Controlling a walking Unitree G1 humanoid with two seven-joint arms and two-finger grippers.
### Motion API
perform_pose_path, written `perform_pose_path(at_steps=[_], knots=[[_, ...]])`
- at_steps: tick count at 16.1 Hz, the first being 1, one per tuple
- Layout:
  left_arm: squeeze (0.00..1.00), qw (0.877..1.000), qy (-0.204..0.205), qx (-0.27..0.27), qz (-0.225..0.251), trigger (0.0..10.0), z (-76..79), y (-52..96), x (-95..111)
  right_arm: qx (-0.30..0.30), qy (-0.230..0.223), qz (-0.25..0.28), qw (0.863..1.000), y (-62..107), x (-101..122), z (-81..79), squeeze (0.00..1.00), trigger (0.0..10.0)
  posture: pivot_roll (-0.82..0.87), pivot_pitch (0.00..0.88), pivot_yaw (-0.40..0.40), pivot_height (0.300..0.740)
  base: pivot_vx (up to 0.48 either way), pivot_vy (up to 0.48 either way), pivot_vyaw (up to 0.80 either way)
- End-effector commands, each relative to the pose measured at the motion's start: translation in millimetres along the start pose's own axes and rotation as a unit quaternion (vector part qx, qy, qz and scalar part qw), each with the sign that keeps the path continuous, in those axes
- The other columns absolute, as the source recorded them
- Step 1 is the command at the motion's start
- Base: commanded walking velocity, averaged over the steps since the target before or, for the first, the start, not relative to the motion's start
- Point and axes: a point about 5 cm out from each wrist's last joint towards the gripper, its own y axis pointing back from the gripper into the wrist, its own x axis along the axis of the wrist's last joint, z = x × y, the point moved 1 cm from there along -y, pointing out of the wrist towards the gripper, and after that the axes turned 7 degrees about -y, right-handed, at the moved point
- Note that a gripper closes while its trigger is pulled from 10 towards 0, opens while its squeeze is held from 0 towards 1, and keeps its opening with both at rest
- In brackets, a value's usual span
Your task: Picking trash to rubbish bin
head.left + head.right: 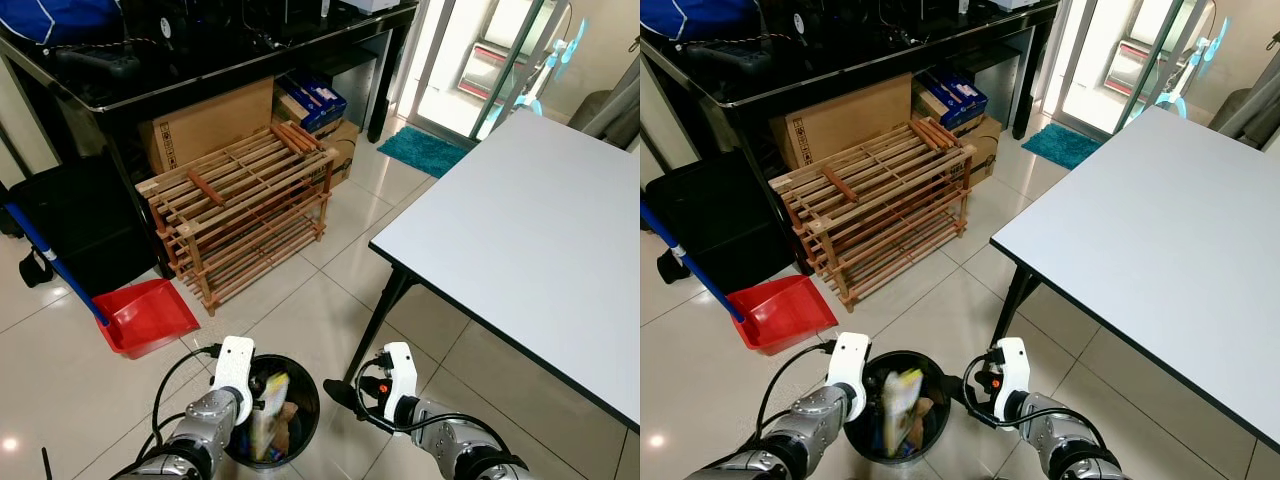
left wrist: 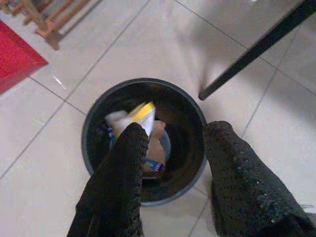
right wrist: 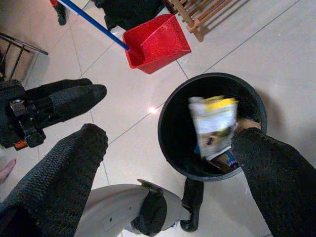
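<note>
My left gripper (image 2: 173,163) hangs with fingers spread apart over the black rubbish bin (image 2: 94,123), the yellow-topped wrapper (image 2: 140,116) already falling in, so I judge dropping done, withdrawing next.

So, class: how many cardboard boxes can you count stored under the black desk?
2. A large cardboard box sits under the black desk behind the wooden rack; a smaller box stands at the rack's right end. Others may be hidden behind them.

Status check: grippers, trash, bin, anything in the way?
Left gripper open above round black bin. Right gripper open beside it. Yellow-white packet falling into bin. Table leg close by.
</note>
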Motion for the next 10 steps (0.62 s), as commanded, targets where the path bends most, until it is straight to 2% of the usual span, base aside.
perform_pose_path(at_steps=[1, 4, 5, 6, 9, 10], knots=[[0.0, 1.0, -0.006, 0.009, 0.008, 10.0, -1.2, -0.5, 4.1, -0.003, -0.002, 0.006, 1.0, 2.0, 4.2, 2.4, 0.0, 10.0, -0.01, 0.053, -0.083, 0.74, 0.0, 0.0, 0.0], [0.0, 0.999, 0.0, 0.033, 0.022, 10.0, -9.6, 0.6, 7.4, -0.048, 0.017, 0.025, 0.998, 4.2, 7.9, 9.2, 0.0, 10.0, -0.01, 0.051, -0.083, 0.74, 0.0, 0.0, 0.0], [0.0, 0.999, 0.002, 0.042, 0.029, 10.0, -13.3, 1.2, 8.6, -0.093, 0.036, 0.034, 0.994, 7.0, 10.7, 16.2, 0.0, 10.0, -0.01, 0.051, -0.082, 0.74, 0.0, 0.0, 0.0], [0.0, 0.997, -0.002, 0.064, 0.04, 10.0, -22.3, 3.2, 10.0, -0.179, 0.058, 0.065, 0.98, 16.2, 19.3, 31.1, 0.0, 10.0, 0.0, 0.049, -0.081, 0.74, 0.0, 0.0, 0.0], [0.0, 0.995, -0.009, 0.083, 0.05, 10.0, -32.4, 6.3, 8.9, -0.262, 0.086, 0.09, 0.957, 29.3, 27.4, 46.5, 0.0, 10.0, 0.0, 0.048, -0.078, 0.74, 0.0, 0.0, 0.0], [0.0, 0.994, -0.015, 0.096, 0.053, 10.0, -38.4, 8.7, 6.5, -0.306, 0.111, 0.093, 0.941, 37.1, 29.0, 54.4, 0.0, 10.0, 0.0, 0.046, -0.077, 0.74, 0.0, 0.0, 0.0]])
